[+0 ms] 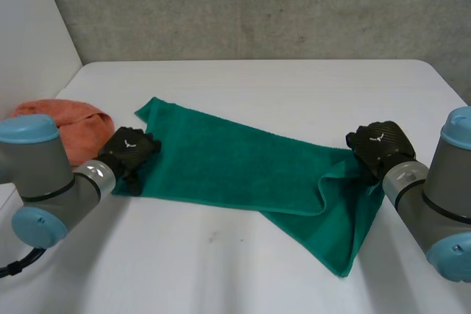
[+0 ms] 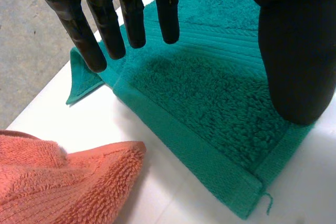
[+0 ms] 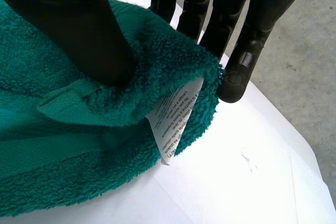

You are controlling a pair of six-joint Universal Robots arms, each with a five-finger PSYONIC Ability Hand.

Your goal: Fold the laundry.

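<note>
A green towel (image 1: 235, 167) lies stretched across the white table (image 1: 221, 270), its right end doubled over in a loose fold. My left hand (image 1: 130, 151) hovers over the towel's left end, near a corner. In the left wrist view that hand (image 2: 296, 51) is open, its fingers (image 2: 105, 24) straight above the towel (image 2: 210, 93) and its hem. My right hand (image 1: 379, 146) holds the towel's raised right end. The right wrist view has its thumb (image 3: 73, 19) pinching the thick cloth (image 3: 52, 145) against the fingers (image 3: 247, 51), with a white care label (image 3: 176, 114) hanging from the edge.
An orange towel (image 1: 73, 123) lies bunched at the table's left side, just beside my left hand and close to the green towel's corner (image 2: 58, 182). Bare table stretches in front of and behind the green towel. A grey wall stands behind the table.
</note>
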